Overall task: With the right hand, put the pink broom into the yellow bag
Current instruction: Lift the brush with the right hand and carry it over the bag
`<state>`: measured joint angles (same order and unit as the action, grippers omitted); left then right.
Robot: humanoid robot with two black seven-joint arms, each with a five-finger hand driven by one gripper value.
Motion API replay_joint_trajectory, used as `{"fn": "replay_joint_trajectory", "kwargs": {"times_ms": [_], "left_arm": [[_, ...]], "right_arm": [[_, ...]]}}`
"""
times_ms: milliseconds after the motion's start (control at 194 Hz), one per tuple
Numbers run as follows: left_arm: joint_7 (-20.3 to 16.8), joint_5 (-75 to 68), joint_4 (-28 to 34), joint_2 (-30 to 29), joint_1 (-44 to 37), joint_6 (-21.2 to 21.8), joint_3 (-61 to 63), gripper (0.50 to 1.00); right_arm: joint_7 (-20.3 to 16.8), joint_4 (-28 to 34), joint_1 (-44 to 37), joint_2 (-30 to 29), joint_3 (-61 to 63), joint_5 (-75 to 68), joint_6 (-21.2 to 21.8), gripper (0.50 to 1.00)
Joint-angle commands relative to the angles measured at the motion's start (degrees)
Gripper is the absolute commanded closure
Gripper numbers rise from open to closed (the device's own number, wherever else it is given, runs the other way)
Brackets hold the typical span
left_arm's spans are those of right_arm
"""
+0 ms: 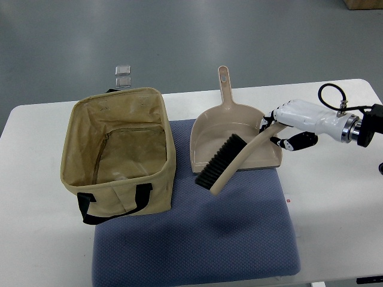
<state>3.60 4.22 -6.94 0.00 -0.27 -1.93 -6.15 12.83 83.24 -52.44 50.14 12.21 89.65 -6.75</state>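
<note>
White table (pixel 335 215), blue-grey mat (pixel 239 239) – my right hand (pixel 286 127) curled round handle of pinkish-beige black-bristled broom (pixel 230 162), held above matching plastic dustpan (pixel 230 128); open tan fabric bag (pixel 116 149) well left – apart.

- My right arm (pixel 353 127) comes in from the right edge, lying nearly level over the worktop (pixel 335 197), black forearm and silver wrist ring showing.
- My right hand (pixel 287 128), white-shelled, reaches left toward the broom handle (pixel 254 146).
- Its fingers (pixel 297 141) curl around the handle's upper end, thumb side below, dark fingertips above.
- Left arm unseen.
</note>
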Motion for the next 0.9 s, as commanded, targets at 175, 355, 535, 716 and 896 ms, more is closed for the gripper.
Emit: {"fn": "replay_joint_trajectory", "kwargs": {"times_ms": [175,355,535,716,896], "left_arm": [[0.0,0.0,0.0,0.0,0.01,0.0,0.0,0.5],[0.0,0.0,0.0,0.0,0.01,0.0,0.0,0.5],[0.0,0.0,0.0,0.0,0.01,0.0,0.0,0.5],[0.0,0.0,0.0,0.0,0.01,0.0,0.0,0.5],[0.0,0.0,0.0,0.0,0.09,0.0,0.0,0.5]], "right_arm": [[0.0,-2.74,-12.77,2.33,0.01,-3.52,1.82,1.0],[-0.44,-7.75,-21.03,-1.71,0.01,-3.43,4.2,1.0],[-0.7,-13.37,-26.31,-11.82,-0.17,-2.47,4.99,1.0],[-0.7,-18.38,-28.68,-21.75,-1.05,-1.68,5.69,1.0],[-0.7,-20.66,-28.42,-29.04,-1.05,0.34,6.66,1.0]]}}
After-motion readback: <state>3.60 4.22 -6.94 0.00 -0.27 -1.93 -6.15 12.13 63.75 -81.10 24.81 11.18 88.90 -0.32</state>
